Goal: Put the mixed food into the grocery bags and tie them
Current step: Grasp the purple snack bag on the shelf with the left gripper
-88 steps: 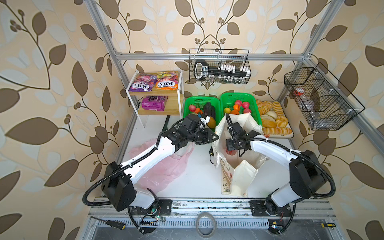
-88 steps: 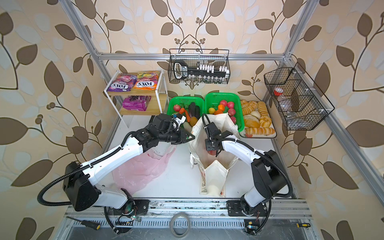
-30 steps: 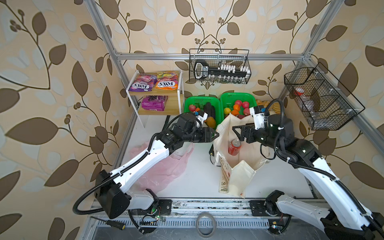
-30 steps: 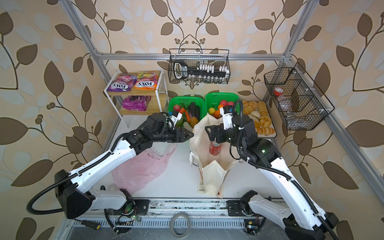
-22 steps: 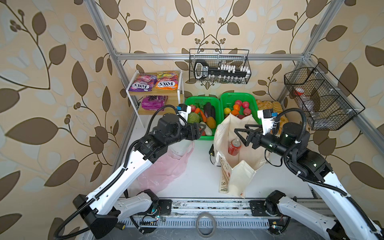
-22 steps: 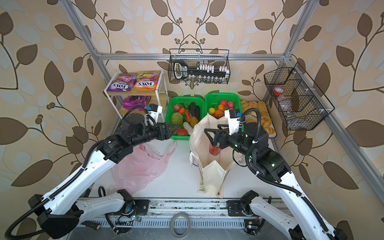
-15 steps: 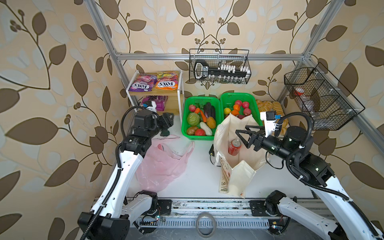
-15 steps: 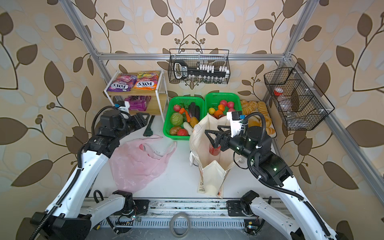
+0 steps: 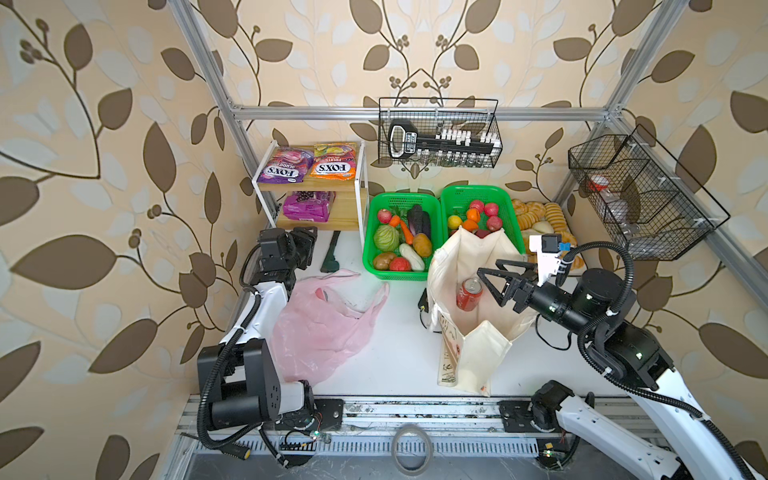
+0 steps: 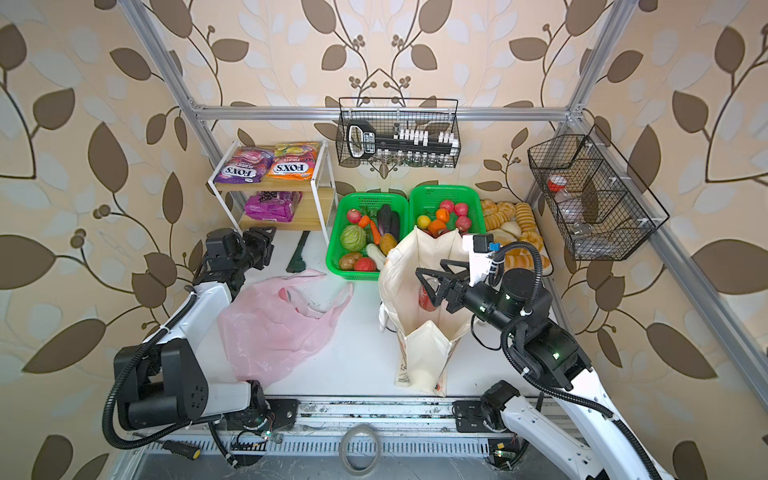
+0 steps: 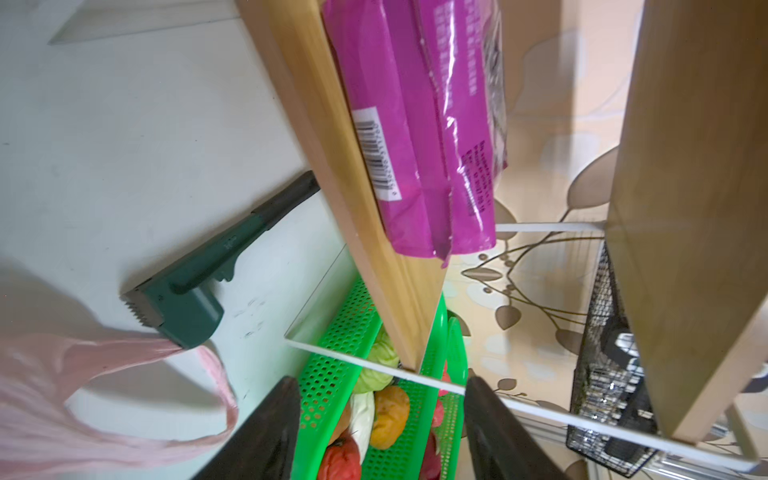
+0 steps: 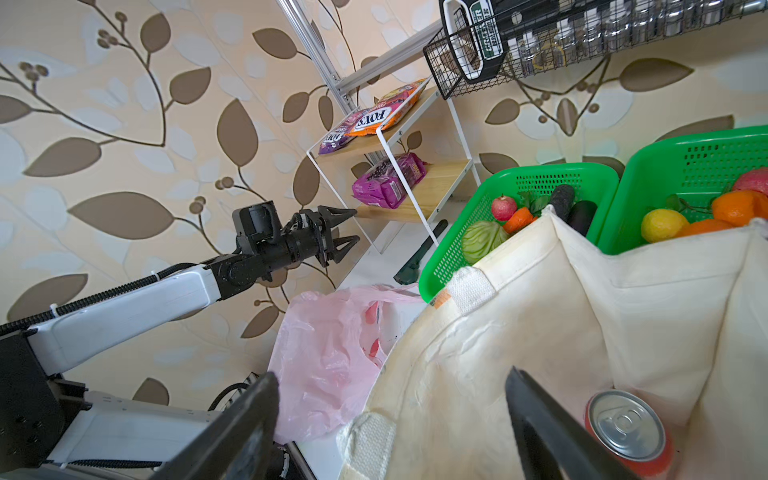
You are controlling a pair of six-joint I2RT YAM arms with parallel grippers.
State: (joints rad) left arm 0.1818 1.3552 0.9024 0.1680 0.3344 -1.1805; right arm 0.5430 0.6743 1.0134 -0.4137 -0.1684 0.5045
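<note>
Film, cloth, wood, wire and plastic.
The pink bag (image 9: 320, 328) is thin, translucent plastic film, crumpled and faintly shiny; the tote (image 12: 540, 332) is matt cream cloth with a visible weave. The soda can (image 12: 625, 424) has a bright metal top and glossy red side. The purple packet (image 11: 415, 124) is glossy, wrinkled plastic on a shelf (image 11: 336, 166) of smooth pale wood. The green basket (image 9: 368, 232) is perforated glossy plastic; the wire basket (image 9: 457, 160) black metal. The fingers (image 11: 266, 436), blurred, seem matt black plastic.

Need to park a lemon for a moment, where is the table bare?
Bare table lies between the pink bag and the canvas tote, in front of the green baskets. The back row is crowded: shelf, baskets, bread.
</note>
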